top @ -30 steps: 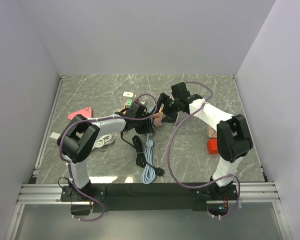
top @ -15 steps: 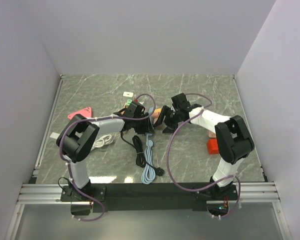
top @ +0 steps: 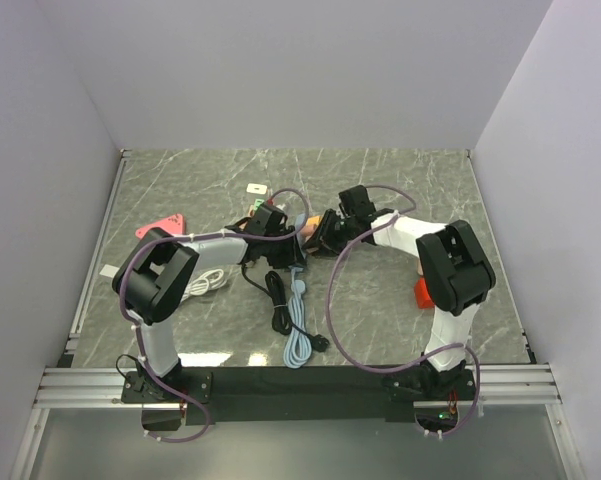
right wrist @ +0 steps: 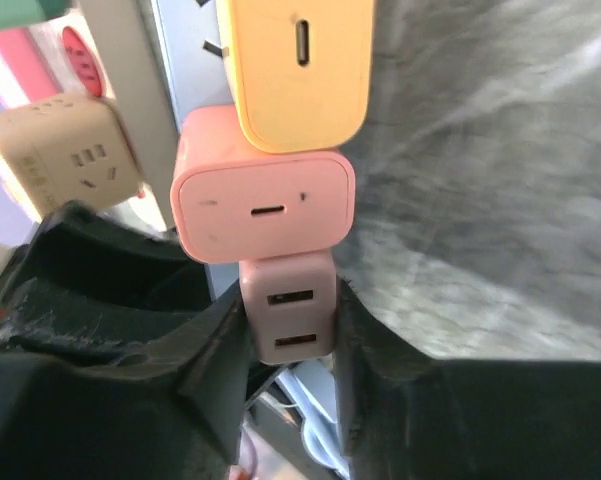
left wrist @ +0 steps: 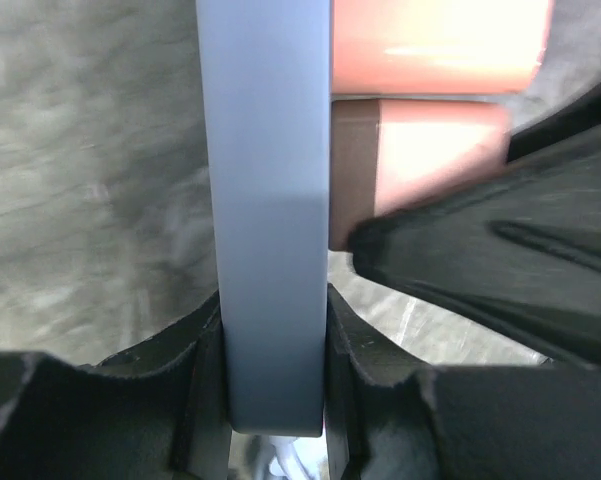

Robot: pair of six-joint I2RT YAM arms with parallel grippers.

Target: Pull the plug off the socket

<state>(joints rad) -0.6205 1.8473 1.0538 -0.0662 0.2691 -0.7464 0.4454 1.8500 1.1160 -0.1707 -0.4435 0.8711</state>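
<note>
At the counter's (top: 430, 180) centre, my left tool (left wrist: 275, 335) clamps the grey power strip (left wrist: 265, 150) while my right tool (right wrist: 288, 345) grips the small pink plug (right wrist: 290, 305), seated in its socket. Risk: fingers slipping off its short body, or snagging the neighbouring pink charger (right wrist: 263, 210).

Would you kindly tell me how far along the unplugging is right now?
Done: left gripper clamps the power strip, right gripper is shut on the small pink plug. In hand: the pull. Left: the plug sits flush against the strip, not yet out.
</note>
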